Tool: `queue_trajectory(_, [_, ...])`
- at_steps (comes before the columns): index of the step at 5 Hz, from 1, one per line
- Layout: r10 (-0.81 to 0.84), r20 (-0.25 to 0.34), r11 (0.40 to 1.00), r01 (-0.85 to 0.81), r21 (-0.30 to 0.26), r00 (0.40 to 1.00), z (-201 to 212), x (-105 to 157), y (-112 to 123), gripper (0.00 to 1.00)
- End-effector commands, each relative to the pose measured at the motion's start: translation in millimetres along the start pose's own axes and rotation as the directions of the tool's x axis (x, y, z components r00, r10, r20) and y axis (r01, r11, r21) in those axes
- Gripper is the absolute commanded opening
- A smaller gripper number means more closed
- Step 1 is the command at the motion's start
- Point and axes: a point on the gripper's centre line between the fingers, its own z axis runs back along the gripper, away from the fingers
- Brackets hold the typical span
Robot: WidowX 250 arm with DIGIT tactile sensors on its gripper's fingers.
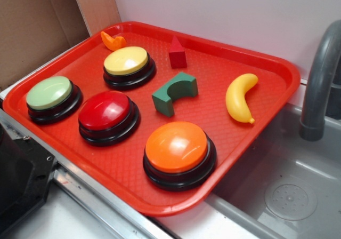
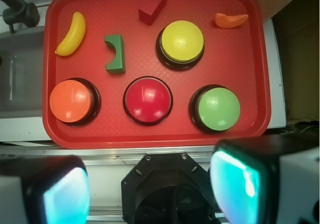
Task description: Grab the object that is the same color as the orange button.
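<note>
Gripper (image 2: pixel 147 184) sits high over the near edge of the red tray (image 2: pixel 150 136), fingers spread wide, nothing between them; both pads (image 2: pixel 235 184) show in the lower corners of the wrist frame, out of focus. Not visible in the exterior view. Target is the small orange crescent piece (image 2: pixel 231 19), upper right of the wrist frame, upper left of the exterior frame (image 1: pixel 112 40), lying in the tray's far corner just beside the rim and near the yellow button (image 2: pixel 182 41). It matches the orange button (image 2: pixel 71 100), which sits at the opposite end, lower left in the wrist view. Step in hand, as I read it: the approach has not started. Advice: travel across above the button domes, centre over the crescent, then descend. Rotate the wrist so the fingers close across its narrow width, not along its length. Risks: glossy curved plastic may squirt out; the tray wall may block a finger. Don't confuse it with the yellow banana (image 2: pixel 71 33) or red triangular block (image 2: pixel 151 9).
</note>
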Motion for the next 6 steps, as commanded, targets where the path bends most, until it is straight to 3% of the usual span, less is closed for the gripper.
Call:
queue_trajectory(1, [0.000,0.000,1.000,0.000,0.000,1.000,0,0,0,1.00])
queue_trajectory(2, [0.149,0.118,0.986,-0.139,-0.091,0.982,-11,38,15,1.00])
queue_trajectory(3, [0.261,0.107,0.961,-0.247,-0.126,0.959,-23,65,25,1.00])
queue_trajectory(4, [0.486,0.119,0.873,-0.476,-0.101,0.866,-47,105,42,1.00])
queue_trajectory(6, [0.788,0.208,0.593,-0.805,-0.004,0.579,-86,146,81,1.00])
